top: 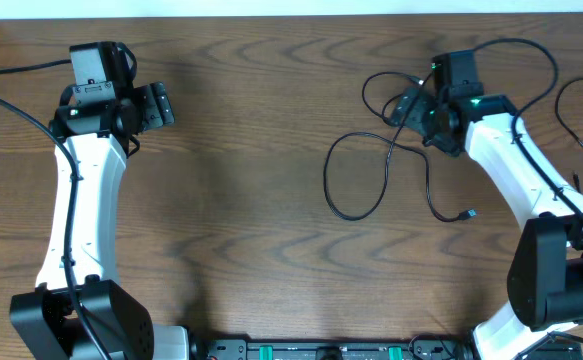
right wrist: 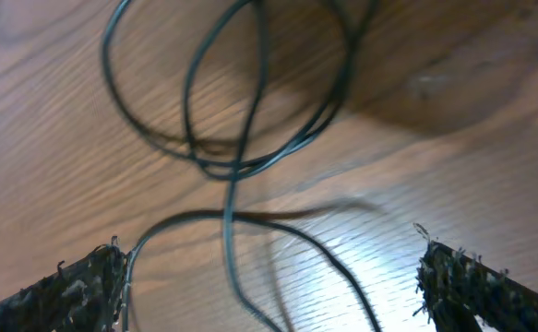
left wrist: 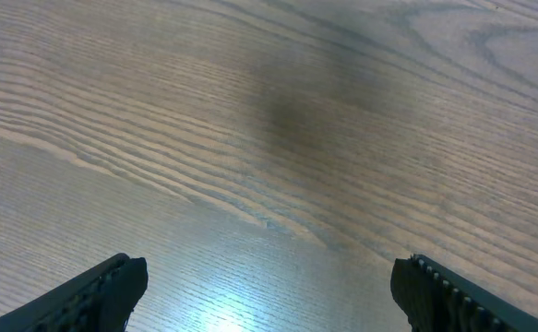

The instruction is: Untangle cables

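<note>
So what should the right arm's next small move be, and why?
Probably lower the right pincer and close on one strand of the thin black looping cable: its jaws stand wide open above the crossing loops, holding nothing. The left pincer is open over the wooden table, away from it.

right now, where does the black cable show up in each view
overhead: the black cable lies in loops right of centre, in the upper half.
left wrist: not in it, only bare wood.
right wrist: its loops cross in the upper middle.
shared landmark: the wood-grain table, seen in all three.
</note>
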Action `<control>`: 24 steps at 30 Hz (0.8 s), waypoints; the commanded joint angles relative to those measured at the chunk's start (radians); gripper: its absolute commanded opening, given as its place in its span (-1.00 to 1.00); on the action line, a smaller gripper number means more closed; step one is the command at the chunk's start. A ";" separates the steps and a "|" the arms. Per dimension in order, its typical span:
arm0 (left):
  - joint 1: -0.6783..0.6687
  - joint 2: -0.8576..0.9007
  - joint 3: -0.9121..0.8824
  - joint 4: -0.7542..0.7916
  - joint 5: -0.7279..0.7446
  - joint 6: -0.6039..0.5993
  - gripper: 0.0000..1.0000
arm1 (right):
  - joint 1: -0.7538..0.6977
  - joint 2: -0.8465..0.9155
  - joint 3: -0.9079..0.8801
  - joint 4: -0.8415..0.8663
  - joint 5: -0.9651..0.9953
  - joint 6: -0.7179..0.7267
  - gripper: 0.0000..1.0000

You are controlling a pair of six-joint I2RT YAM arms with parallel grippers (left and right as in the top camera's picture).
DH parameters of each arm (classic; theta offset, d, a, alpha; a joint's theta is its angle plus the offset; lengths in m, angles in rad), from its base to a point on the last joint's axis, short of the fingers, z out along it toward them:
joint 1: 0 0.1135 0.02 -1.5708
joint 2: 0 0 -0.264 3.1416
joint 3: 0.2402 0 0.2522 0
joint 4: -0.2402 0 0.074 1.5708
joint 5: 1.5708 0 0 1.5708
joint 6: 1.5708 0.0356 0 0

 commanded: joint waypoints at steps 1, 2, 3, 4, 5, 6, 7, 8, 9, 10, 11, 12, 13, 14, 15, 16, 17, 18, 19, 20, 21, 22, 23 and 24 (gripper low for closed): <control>0.003 -0.014 -0.005 -0.003 -0.005 -0.005 0.79 | -0.018 -0.013 -0.027 -0.016 0.068 0.104 0.98; 0.003 -0.014 -0.005 -0.004 -0.005 -0.005 0.81 | -0.027 -0.013 -0.043 -0.016 0.084 0.130 0.99; 0.003 -0.014 -0.005 -0.003 -0.005 -0.005 0.79 | -0.031 -0.013 -0.053 -0.011 0.085 0.146 0.99; 0.003 -0.014 -0.005 -0.003 -0.005 -0.005 0.80 | -0.037 -0.013 -0.073 0.002 0.091 0.173 0.97; 0.003 -0.014 -0.005 -0.004 -0.005 -0.005 0.79 | -0.040 -0.013 -0.089 0.013 0.098 0.190 0.89; 0.003 -0.014 -0.005 -0.004 -0.005 -0.005 0.80 | -0.045 -0.013 -0.114 0.039 0.103 0.214 0.78; 0.003 -0.014 -0.005 -0.003 -0.005 -0.005 0.79 | -0.050 -0.013 -0.135 0.064 0.102 0.233 0.71; 0.003 -0.014 -0.005 -0.004 -0.005 -0.005 0.79 | -0.057 -0.013 -0.176 0.129 0.101 0.264 0.66; 0.003 -0.014 -0.005 -0.004 -0.005 -0.005 0.79 | -0.061 -0.013 -0.201 0.177 0.101 0.270 0.64; 0.003 -0.014 -0.005 -0.003 -0.005 -0.005 0.79 | -0.064 -0.013 -0.225 0.229 0.101 0.274 0.61; 0.003 -0.014 -0.005 -0.004 -0.005 -0.005 0.80 | -0.066 -0.013 -0.252 0.290 0.101 0.274 0.57; 0.003 -0.014 -0.005 -0.004 -0.005 -0.005 0.79 | -0.067 -0.013 -0.297 0.401 0.101 0.281 0.50; 0.003 -0.014 -0.005 -0.004 -0.005 -0.005 0.79 | -0.067 -0.013 -0.307 0.432 0.102 0.280 0.49; 0.003 -0.014 -0.005 -0.004 -0.005 -0.005 0.79 | -0.067 -0.013 -0.318 0.462 0.110 0.280 0.48; 0.003 -0.014 -0.005 -0.004 -0.005 -0.005 0.79 | -0.067 -0.013 -0.324 0.474 0.131 0.280 0.47; 0.003 -0.014 -0.005 -0.004 -0.005 -0.005 0.79 | -0.067 -0.013 -0.326 0.476 0.159 0.280 0.47; 0.003 -0.014 -0.005 -0.003 -0.005 -0.005 0.79 | -0.068 -0.008 -0.327 0.476 0.178 0.281 0.46; 0.003 -0.014 -0.005 -0.003 -0.005 -0.005 0.79 | -0.068 -0.001 -0.327 0.487 0.179 0.281 0.45; 0.003 -0.014 -0.005 -0.004 -0.005 -0.005 0.79 | -0.069 0.013 -0.327 0.500 0.178 0.281 0.43; 0.003 -0.014 -0.005 -0.003 -0.005 -0.005 0.79 | -0.072 0.027 -0.327 0.511 0.175 0.281 0.42; 0.003 -0.014 -0.005 -0.004 -0.005 -0.005 0.79 | -0.074 0.039 -0.327 0.520 0.172 0.281 0.41; 0.003 -0.014 -0.005 -0.004 -0.005 -0.005 0.79 | -0.080 0.063 -0.327 0.547 0.168 0.281 0.41; 0.003 -0.014 -0.005 -0.004 -0.005 -0.005 0.79 | -0.084 0.077 -0.327 0.568 0.164 0.281 0.41; 0.003 -0.014 -0.005 -0.003 -0.005 -0.005 0.79 | -0.089 0.101 -0.327 0.606 0.146 0.280 0.40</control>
